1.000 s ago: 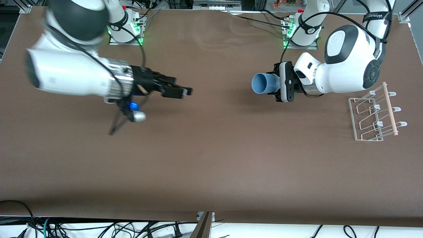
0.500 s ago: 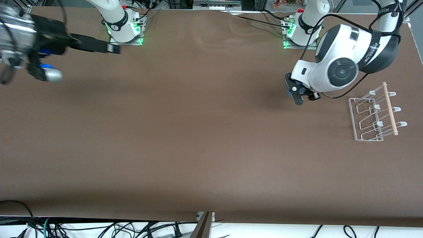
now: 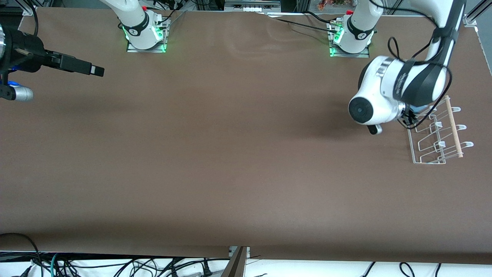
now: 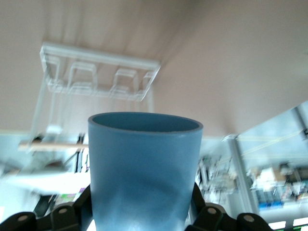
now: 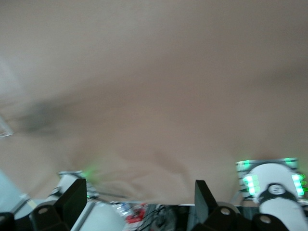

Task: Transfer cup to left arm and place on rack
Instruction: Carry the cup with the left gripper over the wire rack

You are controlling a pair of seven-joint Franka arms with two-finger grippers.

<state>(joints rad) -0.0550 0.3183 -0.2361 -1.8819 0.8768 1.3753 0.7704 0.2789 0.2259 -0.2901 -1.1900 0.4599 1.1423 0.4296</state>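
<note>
Left wrist view: I've got the cup [image 4: 145, 168] clamped in the left gripper [image 4: 144, 219], rack [image 4: 98, 77] at its 12 o'clock | front view: right gripper [image 3: 82, 68] spread open, empty, waiting over the right arm's table end.

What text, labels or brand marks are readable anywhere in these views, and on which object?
None readable.
Black strap on the left arm's white wrist housing: pale lettering, too small to read.
Light-blue plastic cup, held in the left gripper: plain, no print.
Clear-and-white wire rack: no label.
Right gripper: open, empty, no marking visible.
</note>
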